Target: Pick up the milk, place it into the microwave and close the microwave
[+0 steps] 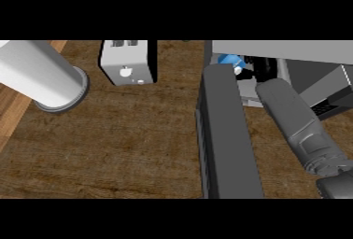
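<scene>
Head view of a wooden counter [124, 140]. The right forearm [296, 121] reaches into the open microwave [276, 49], whose door [228, 135] stands swung out toward the viewer. The right hand [257, 71] sits inside the cavity, dark against it; whether its fingers are open or closed cannot be told. The blue-and-white milk [229, 60] lies inside the microwave, just beside that hand. A toaster [127, 63] and a white cylinder [41, 74] stand at left.

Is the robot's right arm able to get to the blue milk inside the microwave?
Probably yes. The right arm already goes in through the microwave opening beside the open door, ending right by the milk. Its hand is hidden inside.
</scene>
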